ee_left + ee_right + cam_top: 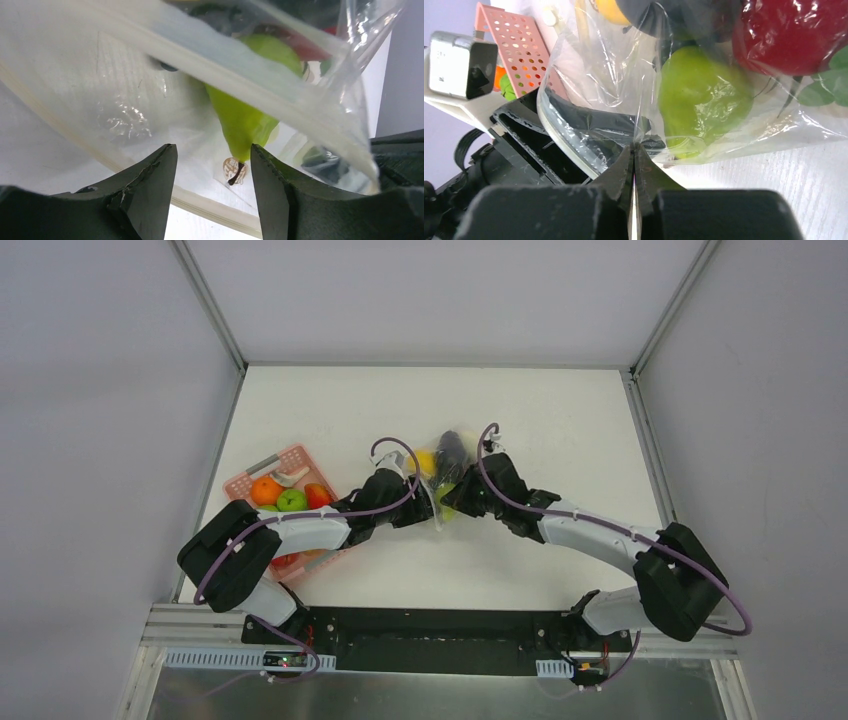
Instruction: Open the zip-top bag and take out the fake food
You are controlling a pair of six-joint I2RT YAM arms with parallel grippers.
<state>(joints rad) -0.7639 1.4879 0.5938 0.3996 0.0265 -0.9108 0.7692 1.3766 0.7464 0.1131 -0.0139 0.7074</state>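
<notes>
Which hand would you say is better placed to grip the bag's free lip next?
Left. The left hand is open at the zip-top bag; the right hand is shut on its film.

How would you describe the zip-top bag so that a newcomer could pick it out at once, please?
On the white table, look to the middle, where the left gripper and right gripper meet. The zip-top bag sits between them, pinched by the right gripper. Unlike the pink basket to the left, it is clear crinkly plastic, with fake food showing through.
</notes>
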